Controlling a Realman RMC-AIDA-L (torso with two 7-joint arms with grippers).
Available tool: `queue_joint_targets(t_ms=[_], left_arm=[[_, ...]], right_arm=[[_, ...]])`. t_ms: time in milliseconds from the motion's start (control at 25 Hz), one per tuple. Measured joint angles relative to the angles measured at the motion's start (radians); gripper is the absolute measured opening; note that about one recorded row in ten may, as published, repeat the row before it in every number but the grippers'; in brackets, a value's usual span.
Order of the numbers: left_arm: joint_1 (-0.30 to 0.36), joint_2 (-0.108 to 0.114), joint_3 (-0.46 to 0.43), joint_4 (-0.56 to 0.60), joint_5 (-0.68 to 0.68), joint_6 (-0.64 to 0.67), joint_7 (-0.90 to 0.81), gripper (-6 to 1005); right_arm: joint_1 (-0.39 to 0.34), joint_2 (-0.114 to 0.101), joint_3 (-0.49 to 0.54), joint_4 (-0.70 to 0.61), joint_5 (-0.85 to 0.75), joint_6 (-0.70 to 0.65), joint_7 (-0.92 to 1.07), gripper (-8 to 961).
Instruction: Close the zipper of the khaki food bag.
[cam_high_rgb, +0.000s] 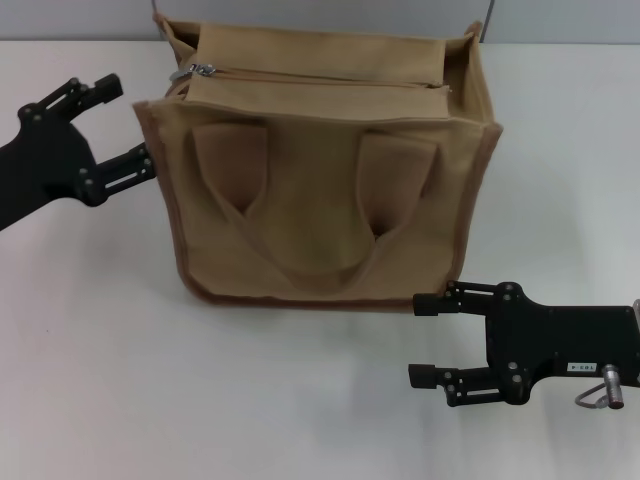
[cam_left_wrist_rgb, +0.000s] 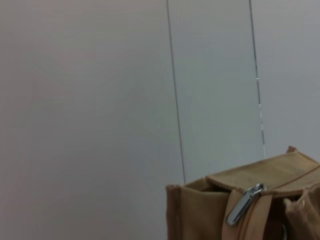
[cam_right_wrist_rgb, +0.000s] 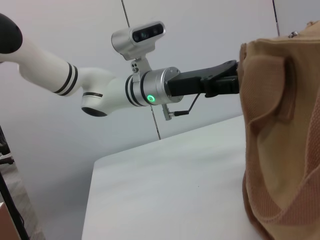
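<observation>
The khaki food bag (cam_high_rgb: 320, 180) stands upright mid-table, a loop handle hanging down the near side. The zipper (cam_high_rgb: 330, 80) runs across its top panel, with the silver pull tab (cam_high_rgb: 203, 70) at the bag's left end. My left gripper (cam_high_rgb: 128, 125) is open just left of the bag's upper left corner, a little below the tab. The left wrist view shows that corner of the bag (cam_left_wrist_rgb: 200, 210) and the tab (cam_left_wrist_rgb: 243, 204). My right gripper (cam_high_rgb: 418, 340) is open and empty, low by the bag's front right corner. The right wrist view shows the bag's side (cam_right_wrist_rgb: 280, 140) and the left gripper (cam_right_wrist_rgb: 231, 78).
The bag sits on a white table (cam_high_rgb: 300, 400) with a pale panelled wall behind it. The left arm (cam_right_wrist_rgb: 100, 90), white with a green light, reaches in over the table's far side in the right wrist view.
</observation>
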Motion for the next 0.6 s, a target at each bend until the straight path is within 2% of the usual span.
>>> queue_joint_targets(t_ms=[160, 360, 600], left_arm=[[-0.017, -0.005, 0.000, -0.003, -0.001, -0.006, 0.029, 798], [-0.040, -0.026, -0.011, 0.002, -0.011, -0.021, 0.102, 796], [-0.044, -0.026, -0.008, 0.003, -0.015, -0.071, 0.163, 793]], right_arm=[[-0.001, 0.000, -0.001, 0.000, 0.000, 0.000, 0.000, 802], [-0.004, 0.001, 0.000, 0.000, 0.000, -0.006, 0.003, 802], [-0.009, 0.001, 0.001, 0.010, 0.000, -0.008, 0.004, 802]])
